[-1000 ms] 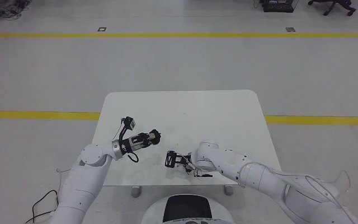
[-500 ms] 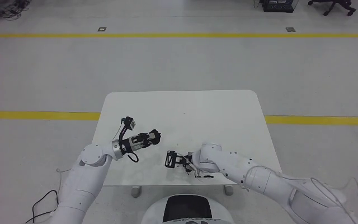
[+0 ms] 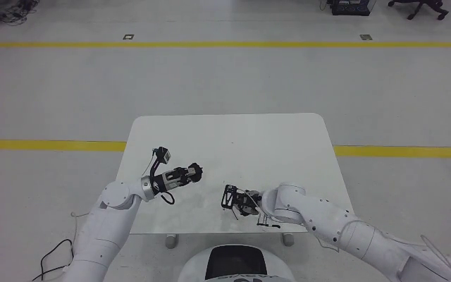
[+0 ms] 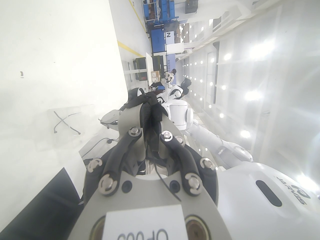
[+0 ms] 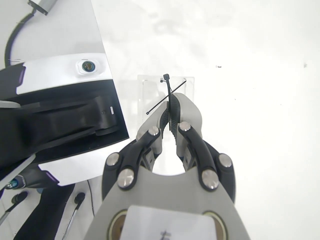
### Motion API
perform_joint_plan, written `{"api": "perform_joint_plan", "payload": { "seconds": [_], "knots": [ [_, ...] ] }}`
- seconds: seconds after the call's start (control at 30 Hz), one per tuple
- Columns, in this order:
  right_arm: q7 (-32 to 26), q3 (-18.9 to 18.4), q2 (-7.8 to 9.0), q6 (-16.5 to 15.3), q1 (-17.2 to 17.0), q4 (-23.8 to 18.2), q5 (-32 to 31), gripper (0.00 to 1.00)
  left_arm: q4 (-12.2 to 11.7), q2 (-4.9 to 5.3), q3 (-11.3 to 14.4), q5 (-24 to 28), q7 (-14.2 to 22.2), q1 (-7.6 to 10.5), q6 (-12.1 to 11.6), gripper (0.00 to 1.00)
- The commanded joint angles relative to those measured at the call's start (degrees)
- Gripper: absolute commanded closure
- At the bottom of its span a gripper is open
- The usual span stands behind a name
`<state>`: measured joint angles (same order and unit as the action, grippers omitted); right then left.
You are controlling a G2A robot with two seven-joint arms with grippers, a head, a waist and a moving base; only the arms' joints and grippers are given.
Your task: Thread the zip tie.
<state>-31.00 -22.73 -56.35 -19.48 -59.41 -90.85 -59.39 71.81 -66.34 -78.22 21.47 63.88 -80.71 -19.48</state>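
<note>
Moving upward, the right gripper (image 5: 170,101) now sits over the clear tray (image 5: 190,86), fingers (image 5: 190,111) clamped on the zip tie (image 5: 167,83). Left fingers (image 4: 130,118) pressed together; on what, can't tell. Grippers still apart, so threading likely not started. Two other ties lie in tray. Worktop (image 3: 282,141) edge close beside tray, open room beyond.

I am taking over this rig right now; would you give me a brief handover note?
Left gripper: shut, held above the table; whether it holds anything is unclear.
Right gripper: shut on a zip tie at the clear tray; two other ties lie crossed there.
Done: one tie gripped.
Left: thread its tail through its head; no loop is made yet.
</note>
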Motion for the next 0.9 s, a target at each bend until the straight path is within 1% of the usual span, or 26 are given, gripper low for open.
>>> {"api": "perform_joint_plan", "payload": {
  "seconds": [0.0, 0.3, 0.33, 0.37, 0.43, 0.47, 0.53, 0.57, 0.7, 0.8, 0.87],
  "knots": [
    [0.1, 0.0, 0.11, 0.0, 0.0, 0.0, 0.1, 1.0, 0.0, 0.0, 0.0, 0.0, 0.0, 0.0, 0.0, 1.0],
    [0.1, 0.0, 0.11, 0.0, 0.0, 0.0, 0.1, 1.0, 0.0, 0.0, 0.0, 0.0, 0.0, 0.0, 0.0, 1.0],
    [0.9, -0.2, 0.1, 0.1, -0.3, 0.0, 0.3, 1.0, 0.1, -0.01, 0.1, -0.4, -0.9, -0.05, 0.1, 1.0],
    [3.8, -1.1, 0.3, 0.3, -0.9, -0.1, 0.4, 1.0, 0.9, 0.01, 0.6, -1.2, -1.9, -0.42, 0.1, 1.0],
    [9.4, -3.0, 1.09, 0.0, -2.4, 0.0, 0.5, 1.0, 1.7, 0.05, 0.7, 0.3, -2.6, -1.4, 0.3, 1.0],
    [13.9, -4.1, 1.89, 0.0, -3.8, -0.2, -0.2, 1.0, 2.1, 0.18, 0.5, -0.1, -3.5, -2.09, 0.0, 1.0],
    [20.6, -5.2, 3.27, 0.0, -5.9, -0.8, -1.1, 1.0, 3.0, 0.28, 0.4, -1.0, -5.8, -3.35, 0.0, 1.0],
    [25.6, -5.7, 4.27, 0.0, -7.2, -0.7, -1.6, 1.0, 3.6, 0.29, 0.5, -1.3, -7.1, -4.24, 0.0, 1.0],
    [38.2, -5.8, 6.96, 0.0, -9.5, -0.1, -2.4, 1.0, 5.5, 0.29, 1.2, -4.2, -11.3, -6.43, 0.0, 1.0],
    [44.7, -5.0, 8.25, 0.0, -9.6, 0.5, -2.7, 1.0, 6.6, 0.24, 1.8, -5.9, -13.1, -7.73, 0.0, 1.0],
    [47.7, -4.5, 8.72, 0.0, -9.5, 1.0, -2.6, 1.0, 7.1, 0.19, 2.2, -6.5, -14.1, -8.32, 0.0, 1.0]
  ]
}}
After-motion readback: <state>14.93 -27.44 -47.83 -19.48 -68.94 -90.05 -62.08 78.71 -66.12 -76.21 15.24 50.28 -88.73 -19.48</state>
